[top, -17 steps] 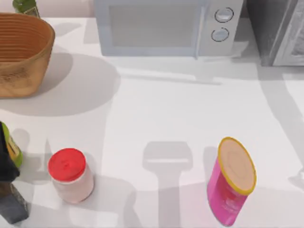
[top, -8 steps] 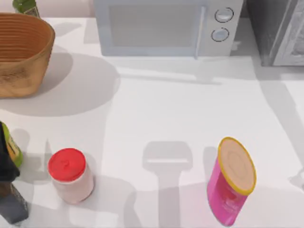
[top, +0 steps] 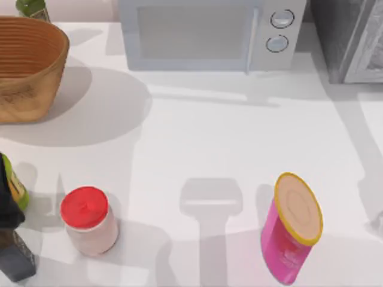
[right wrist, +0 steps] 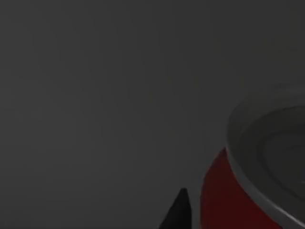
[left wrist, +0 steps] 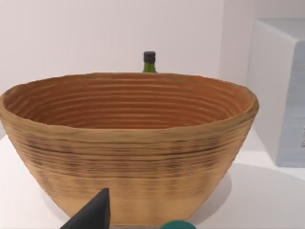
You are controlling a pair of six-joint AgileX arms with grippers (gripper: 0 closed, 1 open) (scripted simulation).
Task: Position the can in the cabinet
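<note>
R wrist view: dim grey surface all round, prob. cabinet interior. Can sits close against R gripper, red body w/ silver rim up; one dark fingertip just beside it. Grip on can: cannot tell.

Top view: cabinet at far R corner, next to white microwave. Pink canister and red-lidded jar stand near front edge.

L arm parked at front L edge; L wrist view faces wicker basket, green bottle behind it. L finger state: cannot tell.
</note>
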